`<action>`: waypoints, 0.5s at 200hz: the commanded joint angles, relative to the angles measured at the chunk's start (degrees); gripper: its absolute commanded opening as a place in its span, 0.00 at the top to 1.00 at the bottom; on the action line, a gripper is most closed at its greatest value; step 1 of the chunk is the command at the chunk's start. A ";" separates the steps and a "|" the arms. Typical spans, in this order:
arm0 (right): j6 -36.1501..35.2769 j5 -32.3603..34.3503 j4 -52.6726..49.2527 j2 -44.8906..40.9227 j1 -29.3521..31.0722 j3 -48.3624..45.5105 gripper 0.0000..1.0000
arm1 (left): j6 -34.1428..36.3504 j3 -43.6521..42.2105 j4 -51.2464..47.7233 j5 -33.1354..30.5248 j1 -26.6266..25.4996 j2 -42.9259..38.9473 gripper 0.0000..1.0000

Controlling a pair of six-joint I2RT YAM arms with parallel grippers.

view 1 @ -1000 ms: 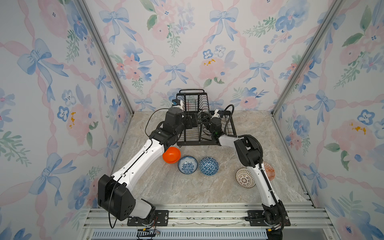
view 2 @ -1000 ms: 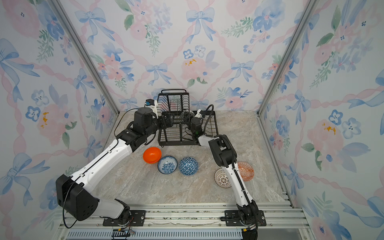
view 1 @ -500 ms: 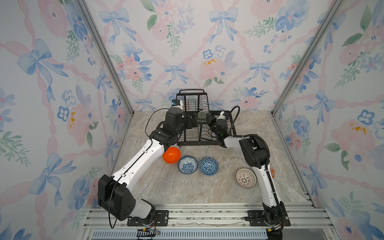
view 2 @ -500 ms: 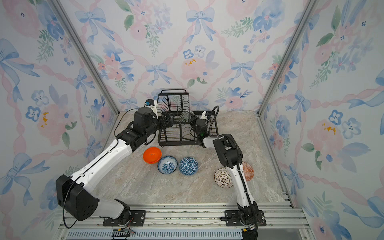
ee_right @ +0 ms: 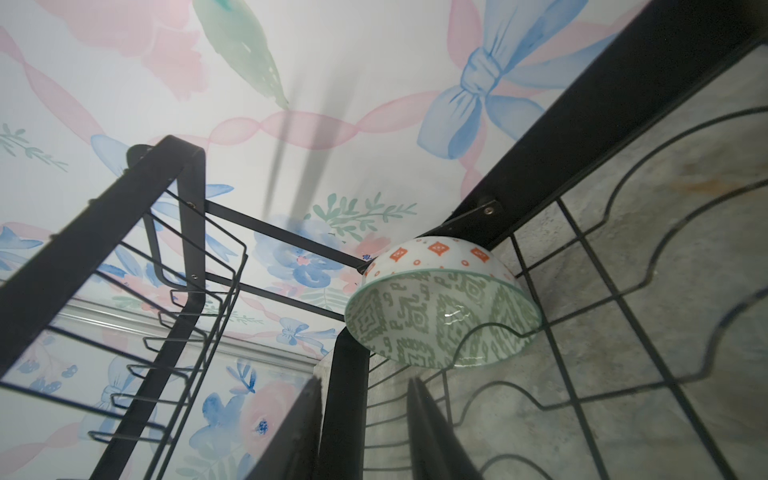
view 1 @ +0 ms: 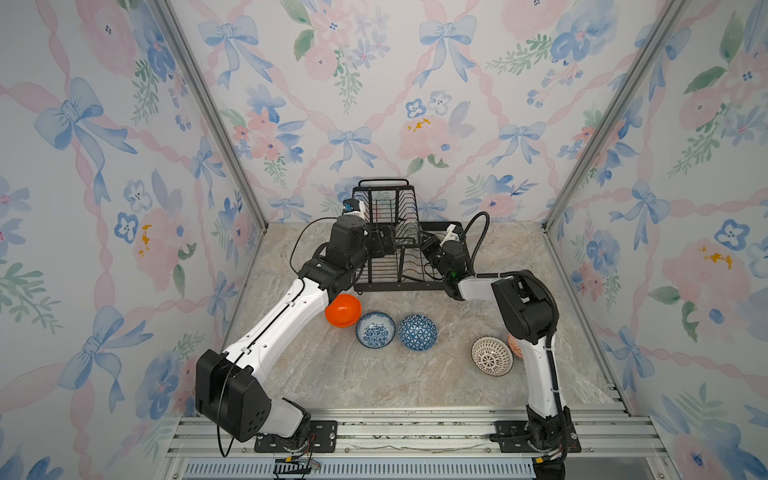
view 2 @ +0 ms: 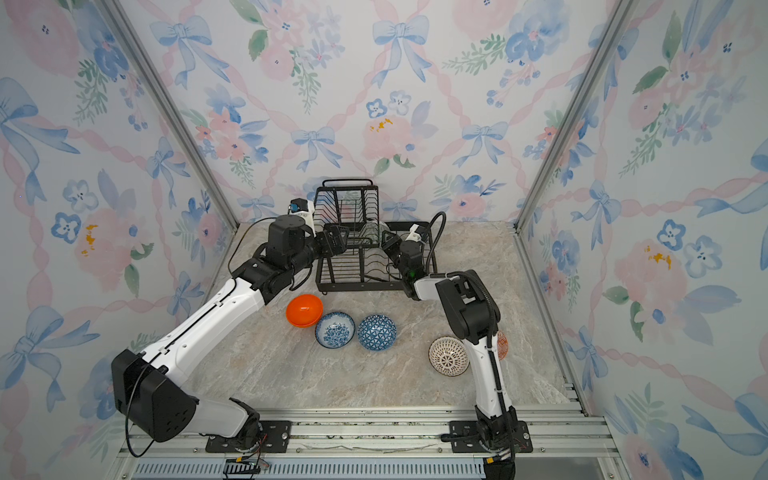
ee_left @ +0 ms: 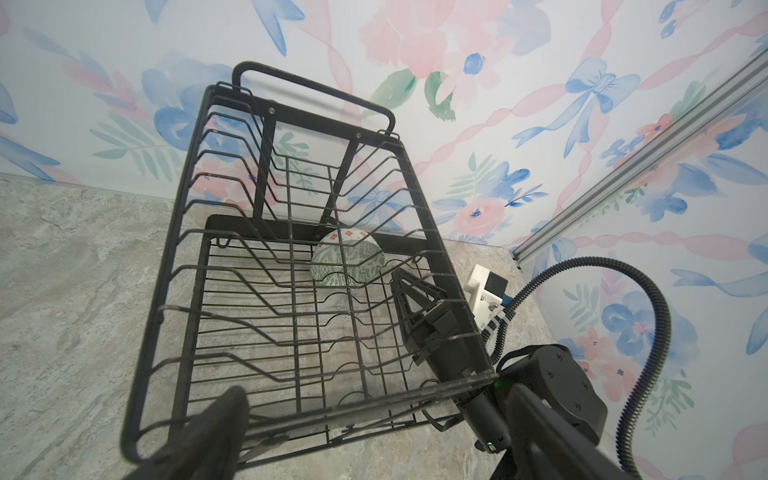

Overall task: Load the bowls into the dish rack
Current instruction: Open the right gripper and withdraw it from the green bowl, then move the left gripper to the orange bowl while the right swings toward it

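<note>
Now: L fingers [ee_left: 216,436] spread wide, empty, at left edge of dish rack [view 1: 399,286]. Orange bowl [view 1: 343,309] partly under L arm [view 1: 286,320]; floral bowl [view 1: 375,329] & triangle bowl [view 1: 417,331] just beside, open tabletop [view 1: 374,382] in front. Green bowl [ee_right: 440,316] tilted in rack's lower tray, far corner, just past R fingers [ee_right: 434,436], which are parted, gripping nothing. Lattice bowl [view 1: 491,356] near R arm [view 1: 540,365]; orange-red bowl [view 1: 513,344] mostly hidden behind it.

Pale green bowl [ee_left: 347,264] aslant in the black dish rack [ee_left: 257,227]
</note>
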 commanded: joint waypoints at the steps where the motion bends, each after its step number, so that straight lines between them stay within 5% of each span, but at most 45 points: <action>1: -3.71 -3.19 -3.16 -4.83 -0.83 -1.20 0.62 | -1.37 -0.14 -3.05 -0.64 0.24 -1.96 0.02; 62: -15.90 -7.37 -21.59 -13.73 -0.84 0.46 0.43 | -6.17 -2.00 -6.50 -0.04 0.32 -5.40 0.02; 79: -16.58 -6.30 -24.96 -15.96 -0.85 -0.42 0.30 | -7.11 -3.69 -6.59 0.95 0.41 -7.06 0.02; 100: -17.96 -4.66 -31.61 -19.17 -0.74 -1.01 0.02 | -8.49 -5.45 -8.37 2.51 0.97 -8.81 0.02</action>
